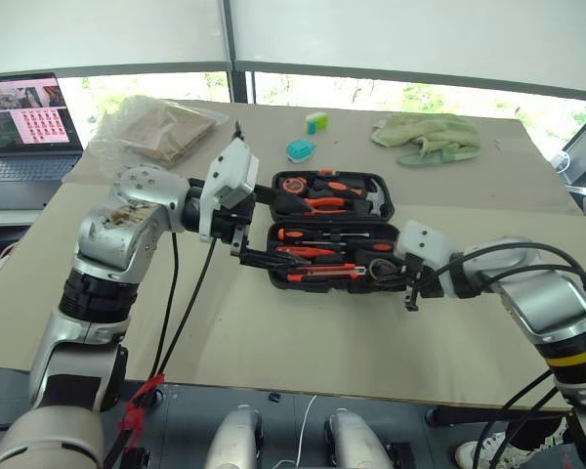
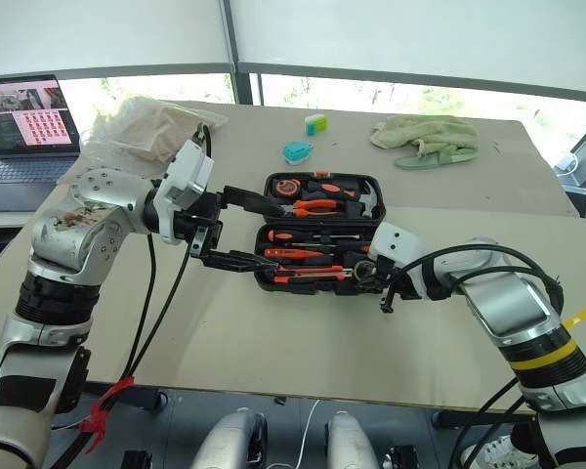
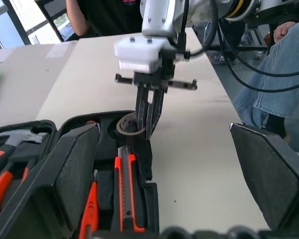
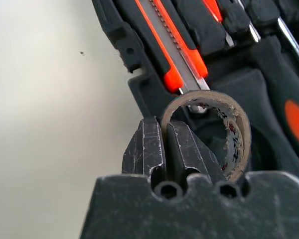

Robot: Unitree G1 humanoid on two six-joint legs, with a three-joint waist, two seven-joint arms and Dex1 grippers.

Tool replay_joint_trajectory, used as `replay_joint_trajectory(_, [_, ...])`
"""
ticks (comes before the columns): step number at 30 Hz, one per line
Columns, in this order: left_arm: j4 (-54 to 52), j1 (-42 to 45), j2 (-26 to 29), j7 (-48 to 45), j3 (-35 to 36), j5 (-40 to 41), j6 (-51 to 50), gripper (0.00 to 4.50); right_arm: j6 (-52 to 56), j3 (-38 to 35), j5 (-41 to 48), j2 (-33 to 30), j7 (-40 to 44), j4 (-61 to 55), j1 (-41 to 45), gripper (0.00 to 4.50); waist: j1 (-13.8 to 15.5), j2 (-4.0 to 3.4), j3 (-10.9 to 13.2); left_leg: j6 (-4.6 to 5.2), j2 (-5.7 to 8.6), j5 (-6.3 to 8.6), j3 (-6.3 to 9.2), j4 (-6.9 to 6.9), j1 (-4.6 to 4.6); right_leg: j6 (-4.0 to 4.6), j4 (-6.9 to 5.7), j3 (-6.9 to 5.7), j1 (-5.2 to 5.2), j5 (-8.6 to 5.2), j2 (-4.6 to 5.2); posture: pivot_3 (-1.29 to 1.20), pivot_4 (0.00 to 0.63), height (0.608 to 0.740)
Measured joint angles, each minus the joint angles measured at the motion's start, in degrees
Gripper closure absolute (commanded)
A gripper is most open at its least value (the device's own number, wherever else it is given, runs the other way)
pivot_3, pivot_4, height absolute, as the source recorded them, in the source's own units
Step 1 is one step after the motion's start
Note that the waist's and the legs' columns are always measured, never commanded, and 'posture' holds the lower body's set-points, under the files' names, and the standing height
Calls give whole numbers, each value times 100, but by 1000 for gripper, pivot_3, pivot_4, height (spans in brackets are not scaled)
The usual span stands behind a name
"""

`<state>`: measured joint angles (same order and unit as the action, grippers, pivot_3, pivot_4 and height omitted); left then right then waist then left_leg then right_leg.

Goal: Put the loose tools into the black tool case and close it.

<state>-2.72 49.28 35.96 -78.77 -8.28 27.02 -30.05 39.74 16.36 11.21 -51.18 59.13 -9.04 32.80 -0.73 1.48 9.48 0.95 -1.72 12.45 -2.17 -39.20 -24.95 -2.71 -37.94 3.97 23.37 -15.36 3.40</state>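
My right gripper pinches the tape roll's wall, ring tilted over the black tool case; my left gripper gapes wide.

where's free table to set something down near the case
Bare table lies between the case and the near edge, and right of the case below the cloth. Crowded: both grippers at the case; the teal object just behind.

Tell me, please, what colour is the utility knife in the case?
Orange and black, with a silver blade strip; the utility knife shows best in the right wrist view.
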Motion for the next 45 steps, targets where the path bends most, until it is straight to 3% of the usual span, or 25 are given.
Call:
replay_joint_trajectory(8, [2,-25,15,-7,-2,-2,10,0,-4,8,-169,1,-10,298,2,4463,0,0,0,0,-1,0,3,1,-1,0,-1,0,2,0,-1,0,150,740])
replay_joint_trajectory(18, [144,-25,15,12,-6,-64,113,0,615,-295,210,67,52,-135,38,1239,2,0,0,0,-1,0,8,1,-1,0,-1,-1,2,0,-1,0,150,740])
replay_joint_trajectory(23, [442,-111,22,297,-35,-406,251,0,1173,-942,624,-7,-27,-478,226,1239,7,0,0,0,-1,0,10,1,-1,0,-1,-1,1,0,-1,0,150,740])
replay_joint_trajectory(27, [1217,-316,20,886,-65,-998,644,1052,1288,-1680,751,47,-486,-15,148,2268,17,1,0,0,1,0,5,0,0,1,0,-2,-2,0,1,0,150,740])
replay_joint_trajectory(29, [1817,-408,28,1287,-102,-1456,993,1825,1158,-2006,664,53,-789,498,-20,2929,26,1,-1,0,2,0,-6,0,0,1,2,-3,-2,0,2,0,150,740])
replay_joint_trajectory(33, [2957,-478,-130,1772,-375,-2163,1543,3356,539,-1917,311,112,-984,1436,-325,4300,11,1,-1,0,2,0,-37,1,-12,1,1,0,12,0,2,0,150,740])
replay_joint_trajectory(36, [3618,-365,-527,1968,-587,-2516,1957,4470,-59,-1614,37,406,-1061,2081,-201,4500,3,1,-1,0,1,0,-41,1,-12,1,-1,1,13,1,1,0,150,740])
replay_joint_trajectory(45, [4389,125,-1032,1974,-728,-2938,2390,4470,-810,-1022,-430,1014,-927,3209,544,4500,25,0,-1,0,3,0,-40,1,-15,1,-3,-1,16,1,1,0,150,740])
